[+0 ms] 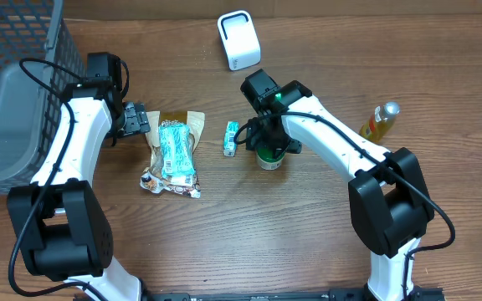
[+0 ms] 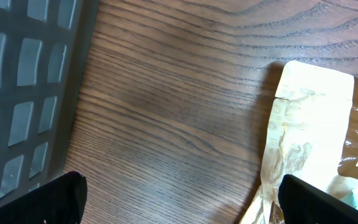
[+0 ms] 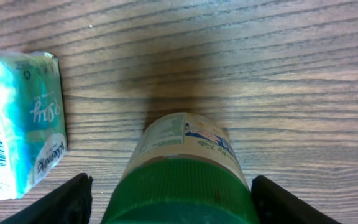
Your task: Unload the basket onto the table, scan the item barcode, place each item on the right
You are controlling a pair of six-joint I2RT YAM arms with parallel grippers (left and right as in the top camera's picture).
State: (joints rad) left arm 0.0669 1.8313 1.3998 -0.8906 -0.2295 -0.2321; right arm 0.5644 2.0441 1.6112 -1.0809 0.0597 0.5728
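The wood-grain tabletop [image 1: 308, 242] carries everything here, with a gray mesh basket [image 1: 15, 92] filling its far left corner. Two white arms reach in from the near edge, the left arm [image 1: 78, 138] running alongside the basket and the right arm [image 1: 333, 138] angling in toward the middle. Next in size is a tan pouch [image 1: 192, 125] lying flat near the centre-left, with a teal packet [image 1: 175, 150] resting on top of it. The left claw [image 1: 141, 119] sits just beside the pouch's upper edge, its fingers spread as wide as they go and nothing between them but bare wood. A white barcode scanner [image 1: 239, 39] stands at the far edge, well apart from both arms. A yellow bottle [image 1: 381, 122] stands upright off to the right. The item, a jar [image 3: 185, 143] with a green lid [image 3: 179, 186], stands upright near the middle, right under the right claw [image 1: 266, 144], whose jaws are parted and straddle the lid, with a sliver of gap showing on one side. Just beside the jar lies a small teal-and-white pack [image 1: 231, 138], its printed barcode showing.
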